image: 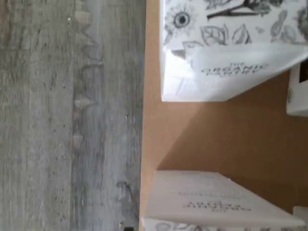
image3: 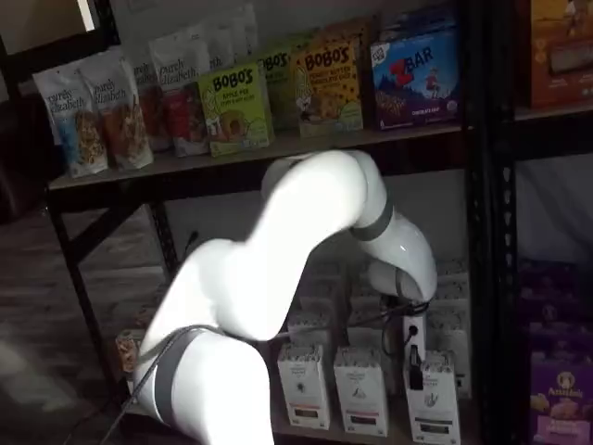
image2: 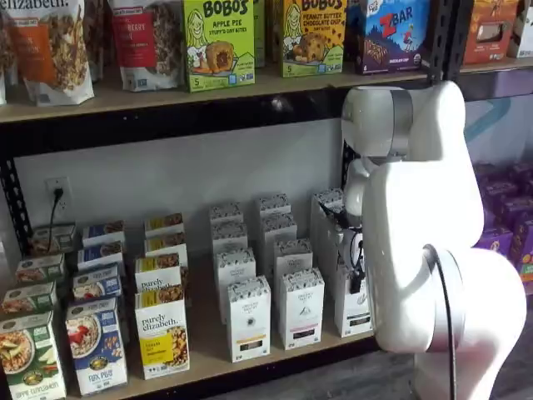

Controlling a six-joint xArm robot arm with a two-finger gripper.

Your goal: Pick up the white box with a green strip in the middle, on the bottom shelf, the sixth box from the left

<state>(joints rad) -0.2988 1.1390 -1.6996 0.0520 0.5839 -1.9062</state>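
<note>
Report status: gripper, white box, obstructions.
Gripper at white box, grip unclear. Box upright at bottom shelf front. Neighbour box close beside.

We see the white box (image2: 353, 308), its top band speckled dark, on the pale wooden bottom shelf (image2: 208, 354); the arm (image2: 433, 250) is white with grey bands.

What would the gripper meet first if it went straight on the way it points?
Probably the white box on the bottom shelf: the gripper points down by its top. Depth is unclear; it could pass in front.
</note>
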